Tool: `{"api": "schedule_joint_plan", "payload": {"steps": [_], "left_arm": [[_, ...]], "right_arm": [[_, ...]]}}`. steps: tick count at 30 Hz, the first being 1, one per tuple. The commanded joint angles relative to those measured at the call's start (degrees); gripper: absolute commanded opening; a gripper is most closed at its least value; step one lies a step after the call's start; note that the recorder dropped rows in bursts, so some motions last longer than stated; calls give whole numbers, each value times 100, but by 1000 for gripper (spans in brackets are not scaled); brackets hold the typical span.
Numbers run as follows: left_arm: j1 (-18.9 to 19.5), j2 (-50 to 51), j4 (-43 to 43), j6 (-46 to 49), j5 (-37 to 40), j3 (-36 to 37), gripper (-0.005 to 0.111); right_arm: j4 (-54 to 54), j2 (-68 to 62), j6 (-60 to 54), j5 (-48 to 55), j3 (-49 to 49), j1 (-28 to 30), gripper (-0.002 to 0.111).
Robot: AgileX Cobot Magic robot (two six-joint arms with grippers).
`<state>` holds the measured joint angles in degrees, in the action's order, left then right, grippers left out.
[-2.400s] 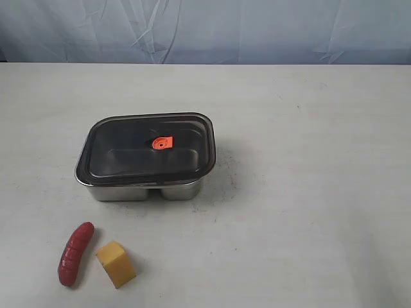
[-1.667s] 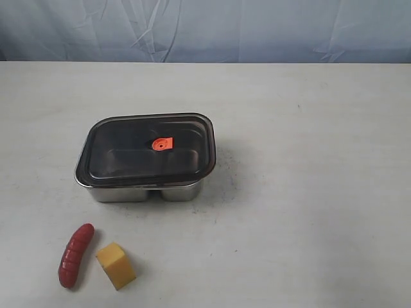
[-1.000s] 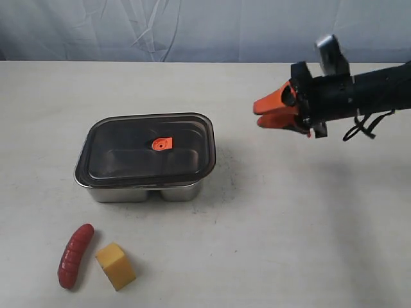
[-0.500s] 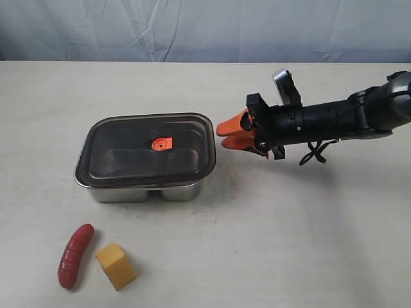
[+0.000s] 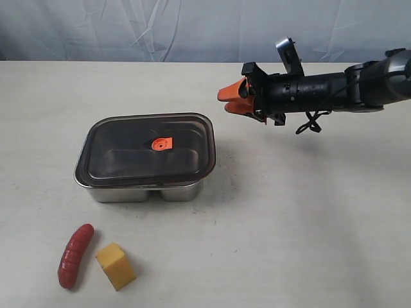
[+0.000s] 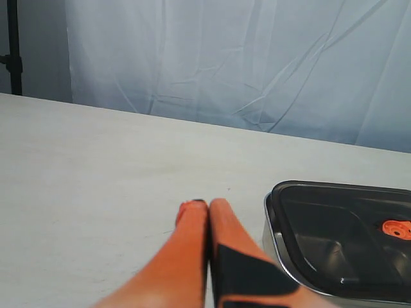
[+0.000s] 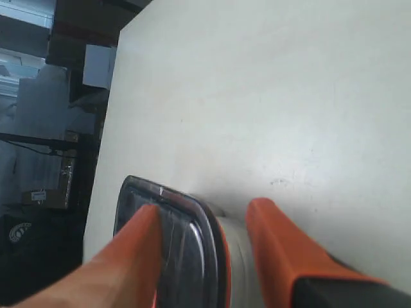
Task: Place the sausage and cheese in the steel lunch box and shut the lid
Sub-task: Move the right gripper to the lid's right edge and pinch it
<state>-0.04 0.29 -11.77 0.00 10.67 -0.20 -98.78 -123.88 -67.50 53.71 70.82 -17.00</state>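
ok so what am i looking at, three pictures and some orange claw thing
This is a two-armed robot at a table. The wide picture comes from a camera off the arms; the other two come from cameras on each wrist, looking along the orange fingers. The right gripper is open, in the air near the steel lunch box, whose dark lid is on. The left gripper is shut; neither holds anything. A sausage and cheese lie side by side, apart from the box.
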Motion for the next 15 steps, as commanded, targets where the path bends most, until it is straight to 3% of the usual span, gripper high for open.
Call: {"api": "schedule_joint_plan", "payload": {"steps": [1, 15], "left_arm": [[-16, -29, 7, 0, -24, 20, 0], [-16, -29, 7, 0, -24, 20, 0]], "right_arm": [[92, -200, 99, -84, 253, -153, 44], [151, -666, 193, 220, 458, -248, 44]]}}
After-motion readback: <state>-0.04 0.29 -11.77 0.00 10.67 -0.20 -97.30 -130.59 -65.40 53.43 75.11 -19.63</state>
